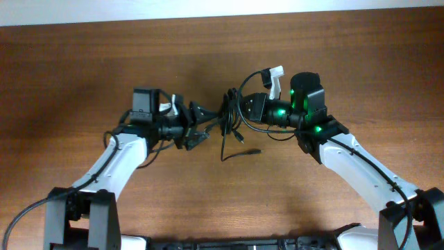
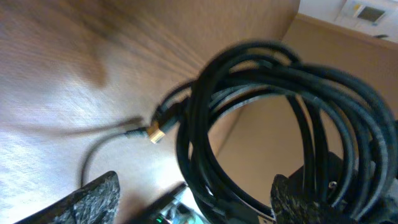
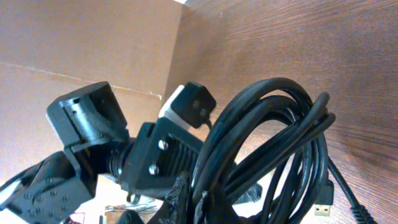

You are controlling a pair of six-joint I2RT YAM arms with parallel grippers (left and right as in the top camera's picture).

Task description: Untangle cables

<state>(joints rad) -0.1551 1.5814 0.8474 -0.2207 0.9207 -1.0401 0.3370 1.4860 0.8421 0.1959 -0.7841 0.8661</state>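
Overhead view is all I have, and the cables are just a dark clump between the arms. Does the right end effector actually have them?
Observer: Yes. The right wrist view shows the right end effector shut on the cables, pinching several strands of one coil.
Operator: And the left one?
Observer: In the left wrist view the left end effector is open. Its fingers are set wide, with the coil just ahead of them.
Operator: Any free end?
Observer: A gold-tipped plug shows beside the coil, and one thin strand runs from it over the table.
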